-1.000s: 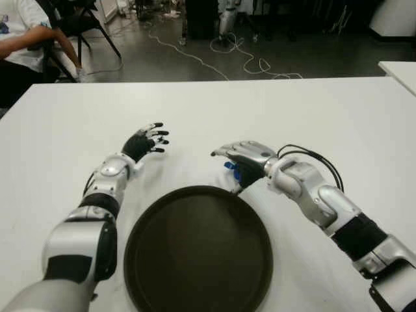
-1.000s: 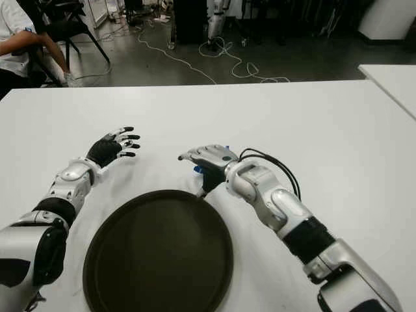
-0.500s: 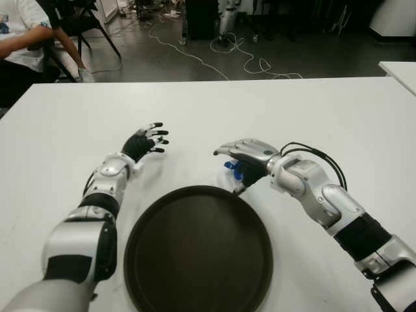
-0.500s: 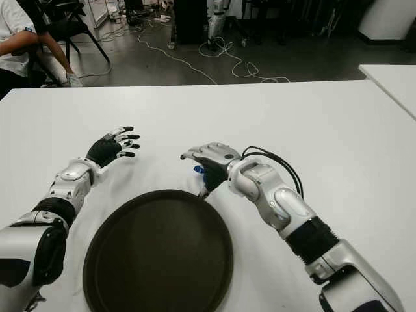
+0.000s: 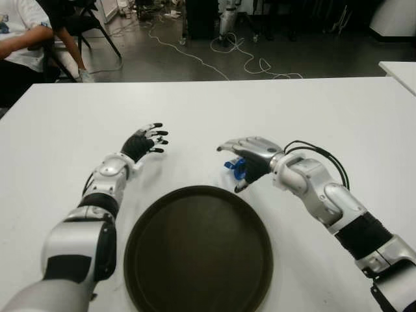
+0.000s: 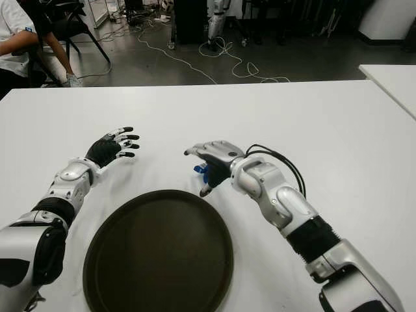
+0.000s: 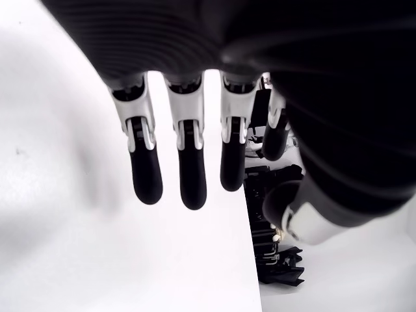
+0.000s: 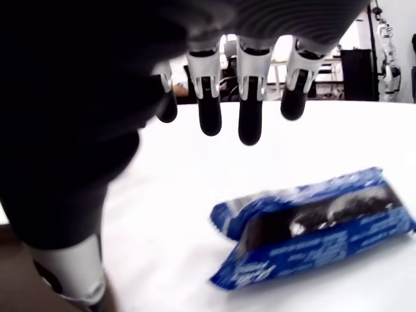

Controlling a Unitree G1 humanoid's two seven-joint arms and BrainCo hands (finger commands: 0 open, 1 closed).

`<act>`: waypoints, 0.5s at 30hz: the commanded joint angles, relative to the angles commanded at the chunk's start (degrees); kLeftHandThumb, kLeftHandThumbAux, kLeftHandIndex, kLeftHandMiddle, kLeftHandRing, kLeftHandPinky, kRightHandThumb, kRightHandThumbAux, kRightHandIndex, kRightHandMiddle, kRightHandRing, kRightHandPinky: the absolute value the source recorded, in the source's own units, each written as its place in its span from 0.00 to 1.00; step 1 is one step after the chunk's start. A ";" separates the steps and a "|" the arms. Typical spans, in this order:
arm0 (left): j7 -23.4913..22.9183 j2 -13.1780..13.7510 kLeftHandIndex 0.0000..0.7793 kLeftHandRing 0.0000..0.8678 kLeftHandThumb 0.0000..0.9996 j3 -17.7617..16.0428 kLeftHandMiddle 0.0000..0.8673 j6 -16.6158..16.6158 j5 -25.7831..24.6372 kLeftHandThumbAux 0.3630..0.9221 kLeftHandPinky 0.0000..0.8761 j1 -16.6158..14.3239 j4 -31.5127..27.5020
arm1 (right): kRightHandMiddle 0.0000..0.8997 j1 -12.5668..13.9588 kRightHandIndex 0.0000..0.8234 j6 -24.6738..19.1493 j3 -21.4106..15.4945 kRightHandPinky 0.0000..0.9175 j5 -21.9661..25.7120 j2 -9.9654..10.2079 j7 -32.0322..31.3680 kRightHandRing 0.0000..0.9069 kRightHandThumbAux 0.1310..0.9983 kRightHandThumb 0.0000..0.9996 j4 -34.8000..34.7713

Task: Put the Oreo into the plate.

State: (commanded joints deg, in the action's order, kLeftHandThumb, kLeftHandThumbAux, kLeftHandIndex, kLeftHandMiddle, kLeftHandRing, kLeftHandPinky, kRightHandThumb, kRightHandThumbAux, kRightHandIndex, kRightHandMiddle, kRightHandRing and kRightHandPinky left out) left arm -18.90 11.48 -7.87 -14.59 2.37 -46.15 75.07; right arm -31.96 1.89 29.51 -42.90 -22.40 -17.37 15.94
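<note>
right hand [image 5: 246, 158] fingers spread over blue Oreo pack [image 8: 312, 227], holding nothing, pack lying on white worktop [image 5: 325, 110] just beyond dark round plate [image 5: 198, 250] rim, left hand [image 5: 144, 141] open, left of plate

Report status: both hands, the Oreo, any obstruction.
Right hand open over Oreo packet, not gripping. Left hand open, idle beyond plate. Packet on table, outside plate. Nothing between.

A lab: floor cables [image 5: 214, 55], dark equipment [image 5: 201, 18], white table [image 5: 292, 110].
</note>
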 joint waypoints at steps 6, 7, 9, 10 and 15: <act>-0.21 0.19 0.18 0.31 0.00 -0.06 0.26 -0.22 -0.03 0.50 0.37 0.13 -0.03 | 0.20 -3.22 0.19 2.94 -0.78 0.12 0.96 1.42 7.07 0.19 0.72 0.00 12.21; -0.23 0.20 0.18 0.30 0.00 -0.06 0.26 -0.23 -0.03 0.50 0.37 0.13 -0.03 | 0.20 -3.51 0.19 3.20 -0.80 0.12 1.01 1.63 7.74 0.19 0.72 0.00 13.28; -0.23 0.21 0.17 0.30 0.00 -0.04 0.25 -0.16 -0.01 0.50 0.36 0.11 -0.04 | 0.21 -3.75 0.20 3.04 -1.07 0.12 1.03 1.98 8.67 0.19 0.72 0.00 14.31; -0.17 0.23 0.17 0.30 0.00 -0.03 0.25 -0.04 0.01 0.50 0.36 0.09 -0.03 | 0.21 -3.91 0.20 2.82 -1.25 0.13 1.04 2.10 8.96 0.19 0.71 0.00 14.72; 0.19 0.23 0.18 0.30 0.00 0.06 0.25 0.30 0.13 0.52 0.36 0.02 0.00 | 0.23 -4.68 0.23 2.94 -1.90 0.16 1.26 2.36 10.47 0.22 0.74 0.00 16.73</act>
State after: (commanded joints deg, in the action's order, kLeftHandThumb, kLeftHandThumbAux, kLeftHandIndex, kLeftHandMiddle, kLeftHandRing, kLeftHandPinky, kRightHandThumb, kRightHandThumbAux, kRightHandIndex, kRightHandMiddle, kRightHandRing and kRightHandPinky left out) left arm -18.71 11.72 -7.81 -14.29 2.50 -46.13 75.07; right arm -36.64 4.84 27.61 -41.64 -20.04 -6.90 32.67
